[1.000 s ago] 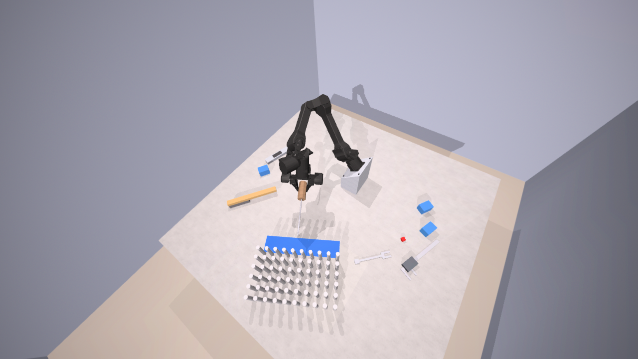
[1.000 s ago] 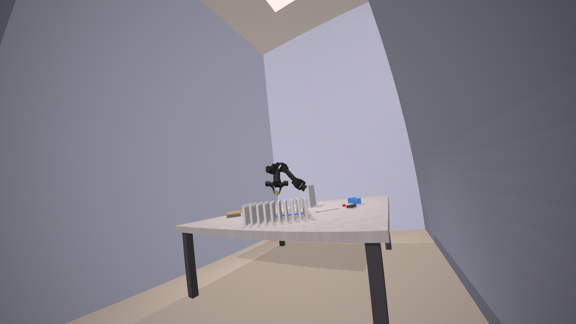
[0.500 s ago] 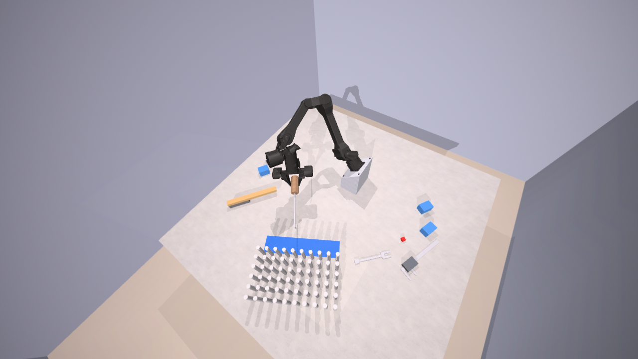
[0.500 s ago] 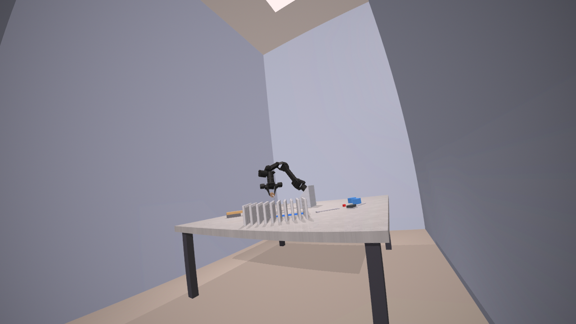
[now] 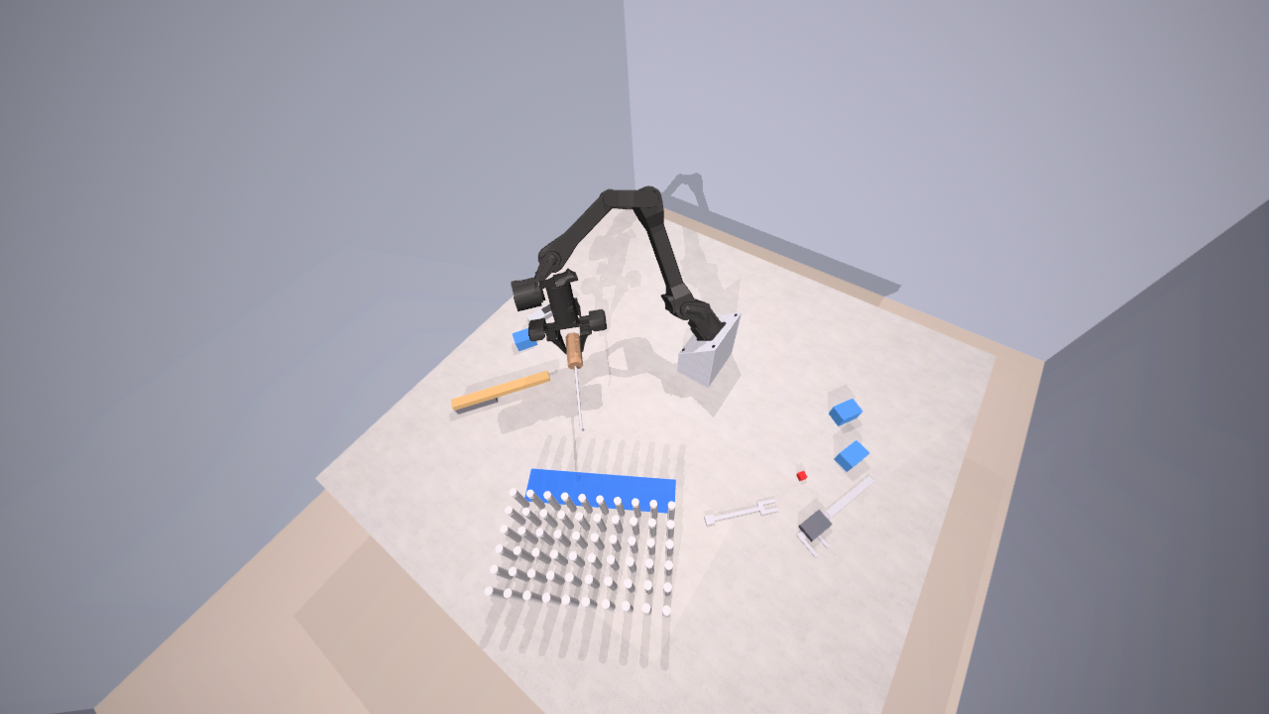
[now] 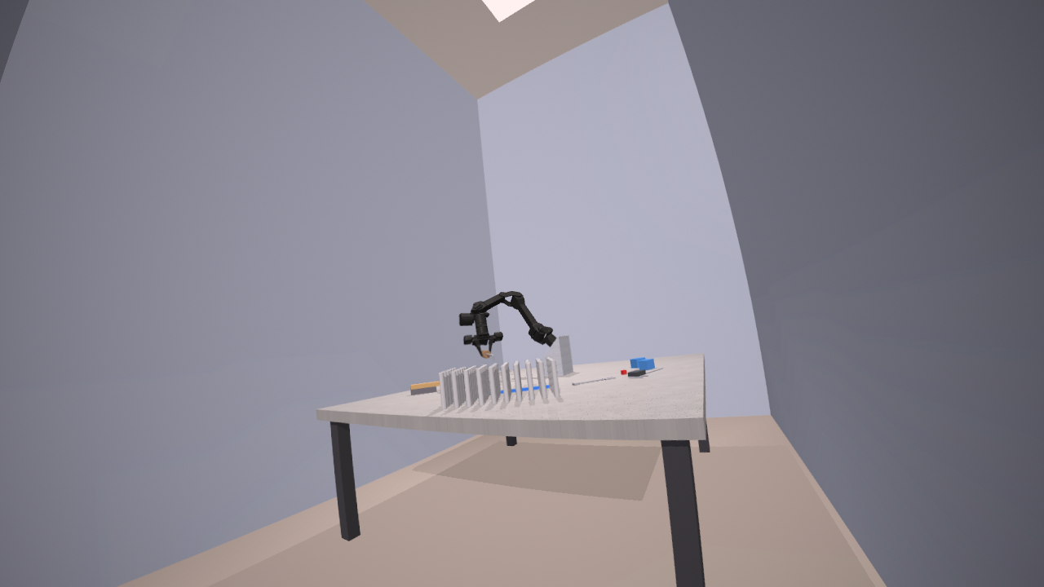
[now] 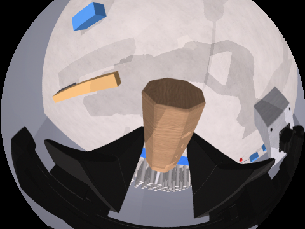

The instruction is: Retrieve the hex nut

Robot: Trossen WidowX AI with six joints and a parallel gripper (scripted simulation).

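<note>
My gripper (image 5: 572,348) (image 6: 484,353) (image 7: 166,133) is shut on the wooden handle of a tool (image 5: 575,353) (image 7: 171,124). The tool's thin metal rod (image 5: 579,399) reaches from the handle toward the strip, and its tip hangs above the table behind the strip. The blue taped strip (image 5: 603,487) (image 7: 182,159) lies along the far side of the spacer field. The white standing spacers (image 5: 582,500) (image 6: 481,383) (image 7: 171,181) stand upright in several rows. The hex nut cannot be made out in any view.
An orange bar (image 5: 501,391) (image 7: 92,86) lies left of the tool. A fork-like tool (image 5: 741,513), a red cube (image 5: 801,476), a dark block with a pale handle (image 5: 814,525) and blue blocks (image 5: 846,412) (image 5: 852,455) lie right of the field. Another blue block (image 5: 523,339) (image 7: 87,17) lies behind the bar.
</note>
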